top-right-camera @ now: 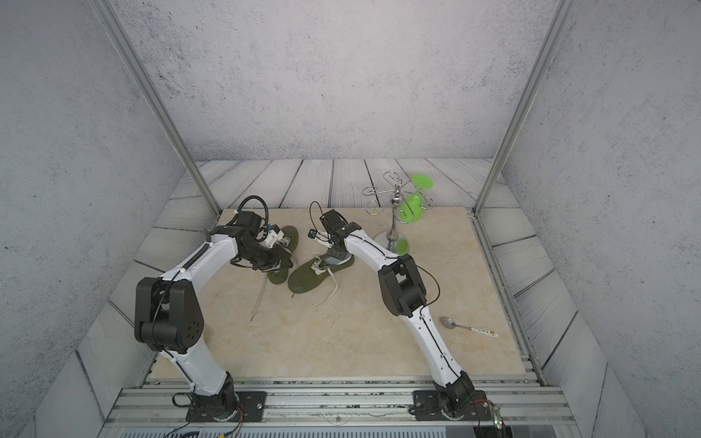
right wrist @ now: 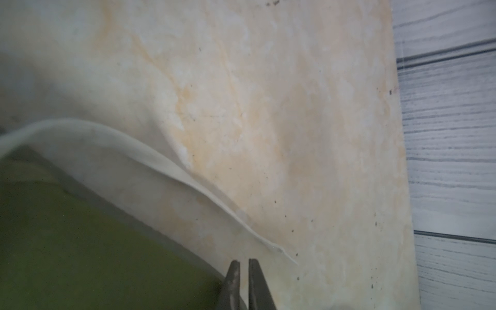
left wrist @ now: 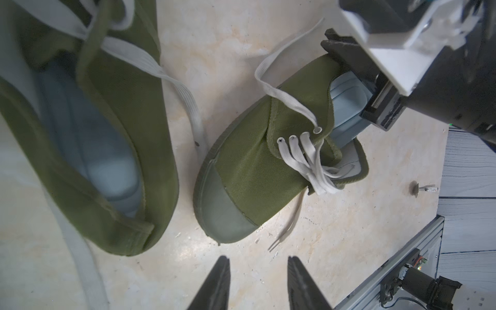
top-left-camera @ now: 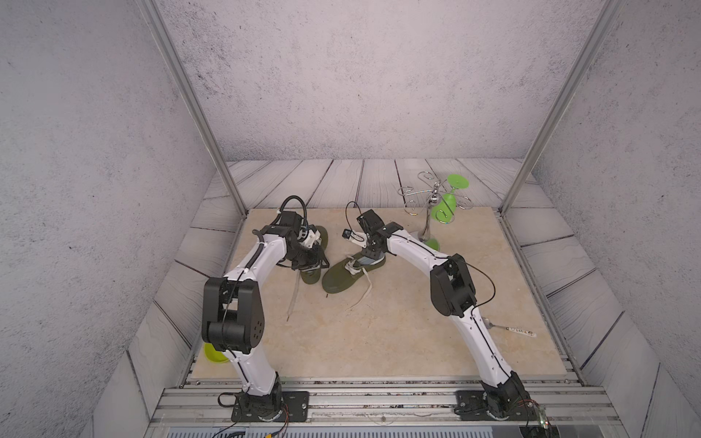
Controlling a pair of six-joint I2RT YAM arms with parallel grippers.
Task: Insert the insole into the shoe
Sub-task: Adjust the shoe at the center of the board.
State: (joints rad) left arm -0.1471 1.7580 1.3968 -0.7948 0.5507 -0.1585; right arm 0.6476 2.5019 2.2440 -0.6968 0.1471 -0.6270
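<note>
An olive green shoe [top-left-camera: 339, 280] [left wrist: 249, 166] with white laces lies mid-table, toe toward the front. A pale blue insole [top-left-camera: 366, 261] [left wrist: 345, 104] shows in its heel opening. My right gripper [top-left-camera: 370, 253] [right wrist: 244, 261] reaches down at that heel, right over the insole. It is shut, and I see nothing between its fingertips. Its tips are hidden in the left wrist view. My left gripper [left wrist: 258, 259] hangs open and empty above the table near the shoe's toe. In both top views it [top-left-camera: 309, 261] hides part of the other shoe.
A second olive shoe [top-left-camera: 313, 280] [left wrist: 120, 128], with a pale blue insole inside, lies left of the first under my left arm. Loose laces [top-left-camera: 294, 299] trail forward. A chrome rack [top-left-camera: 434, 206] holding a green glass stands back right. A spoon [top-left-camera: 508, 329] lies right, a green bowl [top-left-camera: 214, 354] front left.
</note>
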